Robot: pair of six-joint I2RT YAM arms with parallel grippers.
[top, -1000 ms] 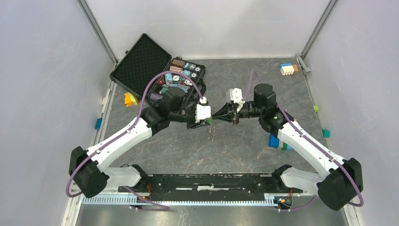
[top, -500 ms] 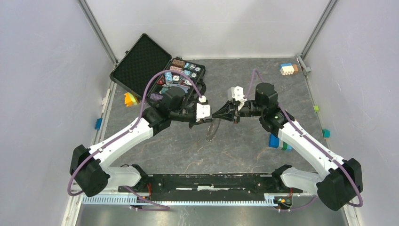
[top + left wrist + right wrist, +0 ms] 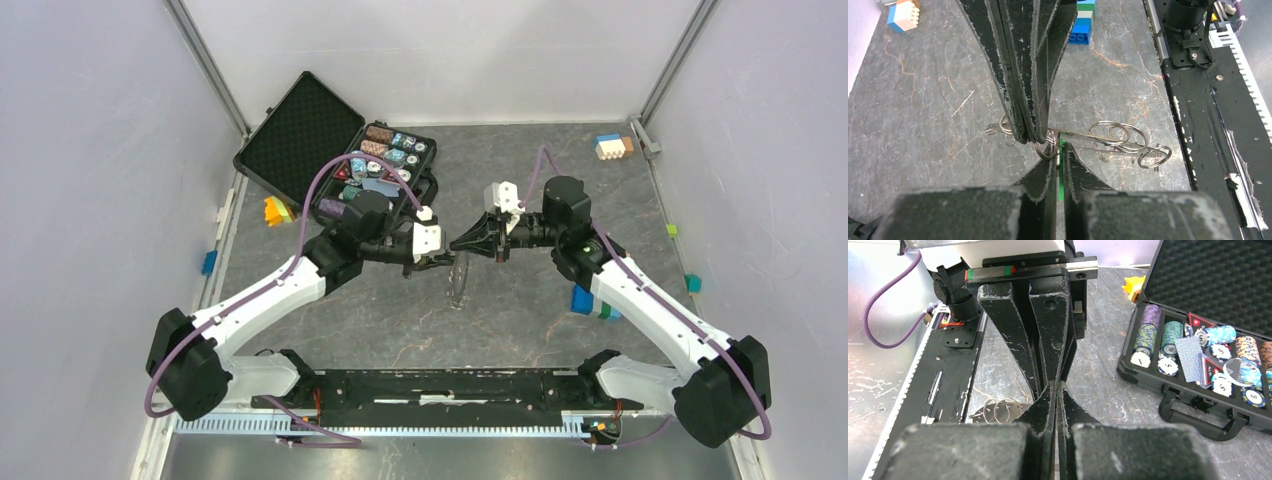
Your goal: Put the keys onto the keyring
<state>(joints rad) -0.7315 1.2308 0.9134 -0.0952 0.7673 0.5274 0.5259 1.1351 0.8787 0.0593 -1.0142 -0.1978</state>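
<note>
Slippage is my worry: my left pincer [image 3: 1058, 150] pinches the green key [image 3: 1060, 172], my right pincer [image 3: 1055, 387] clamps the keyring [image 3: 1098, 139] hanging at six o'clock below; a skewed push could drop either.

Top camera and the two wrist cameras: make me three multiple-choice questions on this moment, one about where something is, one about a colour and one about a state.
1. Where on the table is the open black case?
A. back left
B. front right
C. between the arm bases

2. What colour is the key pinched in the left hand?
A. red
B. green
C. yellow

3. How does the right hand stand?
A. wide open
B. shut
C. out of sight

Answers:
1 A: the top view shows the case towards the far left corner.
2 B: the left wrist view shows a green sliver between that hand's fingers.
3 B: the right wrist view shows its fingers pressed together at the tips.
</note>
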